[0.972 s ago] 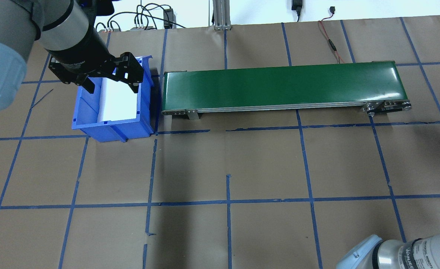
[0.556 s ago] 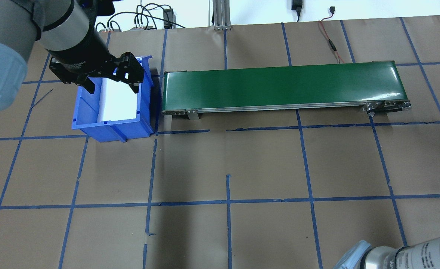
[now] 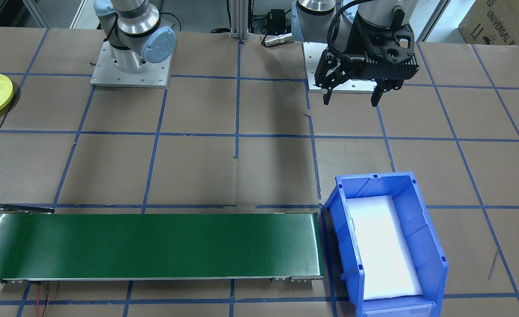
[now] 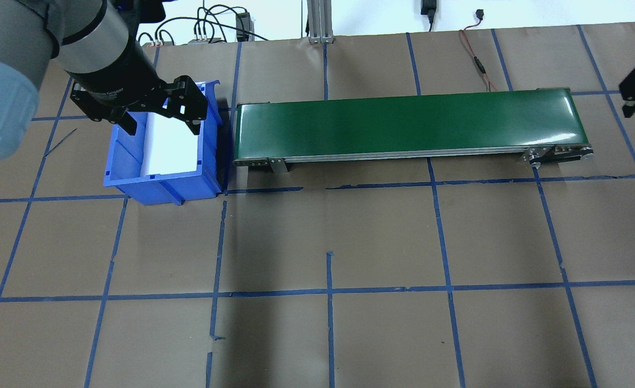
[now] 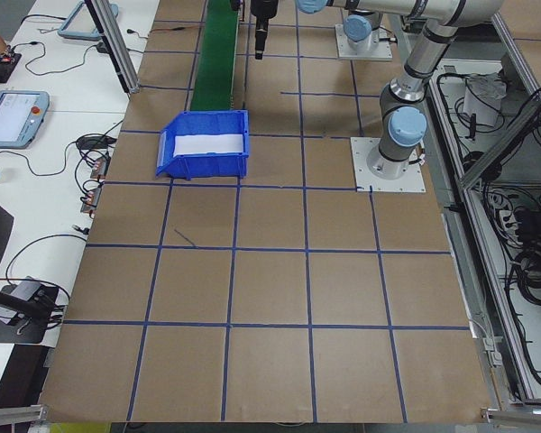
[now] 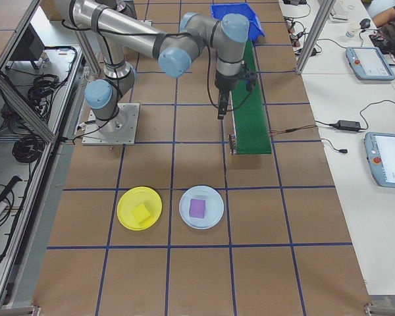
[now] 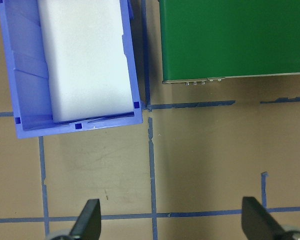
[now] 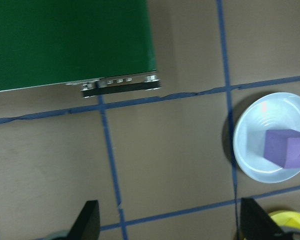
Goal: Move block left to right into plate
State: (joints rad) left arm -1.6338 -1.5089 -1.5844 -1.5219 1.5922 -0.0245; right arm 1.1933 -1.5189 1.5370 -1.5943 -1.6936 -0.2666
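Purple block (image 8: 286, 151) in white plate (image 8: 250, 150)

Two plates – one yellow (image 6: 139, 209), one pale blue (image 6: 201, 207) – each holding one block: yellow (image 6: 141, 212) and purple (image 6: 197, 208). One blue bin (image 3: 385, 242), one green conveyor (image 3: 153, 247).

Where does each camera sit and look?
Front: across table, facing both arms.
Overhead: behind robot, down on long green conveyor belt; left gripper.
Exterior left: table end; left arm near.
Exterior right: other end; right arm near.
Left wrist: above blue plastic bin; fingertips.
Right wrist: above pale round plate; fingertips.
All share the belt.
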